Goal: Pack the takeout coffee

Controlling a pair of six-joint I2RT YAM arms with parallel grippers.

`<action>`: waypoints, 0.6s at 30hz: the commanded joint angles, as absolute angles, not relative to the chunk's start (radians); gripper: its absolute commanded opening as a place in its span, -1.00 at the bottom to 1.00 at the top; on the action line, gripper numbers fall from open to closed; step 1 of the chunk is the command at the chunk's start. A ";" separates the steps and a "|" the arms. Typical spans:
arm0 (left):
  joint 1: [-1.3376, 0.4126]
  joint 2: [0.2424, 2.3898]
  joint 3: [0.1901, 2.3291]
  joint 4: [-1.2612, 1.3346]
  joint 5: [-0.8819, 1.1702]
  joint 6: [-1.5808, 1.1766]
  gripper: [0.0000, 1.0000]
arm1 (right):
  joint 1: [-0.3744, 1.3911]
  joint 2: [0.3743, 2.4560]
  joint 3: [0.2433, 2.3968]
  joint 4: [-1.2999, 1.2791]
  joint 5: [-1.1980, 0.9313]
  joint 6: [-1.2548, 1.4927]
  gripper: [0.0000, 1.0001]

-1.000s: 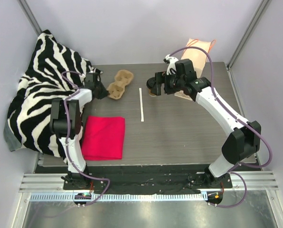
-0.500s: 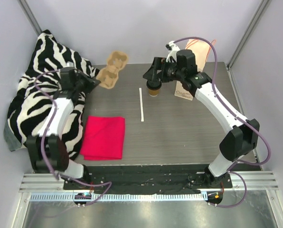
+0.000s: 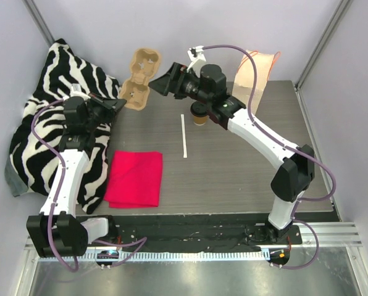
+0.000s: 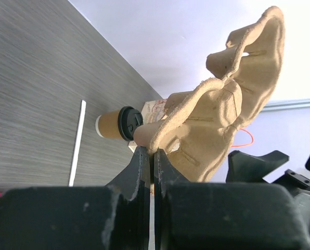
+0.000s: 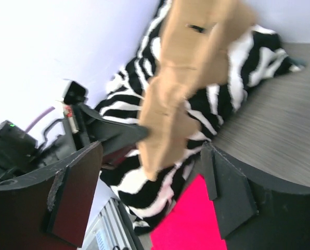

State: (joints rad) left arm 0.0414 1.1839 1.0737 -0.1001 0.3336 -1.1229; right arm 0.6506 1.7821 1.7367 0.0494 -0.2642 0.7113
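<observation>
From my station I see the left gripper (image 3: 115, 105) pinched tight on the rim of the one pulp carrier (image 3: 138, 79). The carrier is tan moulded fibre with a rough, wavy edge and two cup wells, and it is held up off the table (image 3: 233, 179). The right gripper (image 3: 163, 84) hangs just beside the carrier, its two dark fingers spread wide with nothing between them. The single takeout coffee (image 3: 199, 116), a brown paper cup with a round black plastic lid, sits on the grey wood-grain table under the right arm, well apart from the carrier. One thin white straw (image 3: 184, 135) lies near it. One flat red cloth (image 3: 134, 179), one rumpled zebra-print blanket (image 3: 45, 117) and one kraft bag (image 3: 255, 77) with orange handles complete the count. The bag's print is too small for me to read.
</observation>
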 commanded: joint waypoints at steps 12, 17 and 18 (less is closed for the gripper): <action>0.038 1.060 0.979 0.041 0.344 -1.158 -1.00 | 0.765 1.933 1.960 0.034 -0.048 0.655 0.05; 0.038 1.055 0.998 -0.036 0.370 -1.137 -0.90 | 0.776 1.930 1.965 0.009 -0.026 0.603 -0.83; 0.041 1.057 1.012 -0.070 0.377 -1.118 -0.77 | 0.775 1.919 1.954 0.006 -0.022 0.594 -0.91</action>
State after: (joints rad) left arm 0.0418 1.0840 0.9722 -0.0364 0.3340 -1.1488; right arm 0.7662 1.9514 1.9133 -0.0135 -0.0658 0.6384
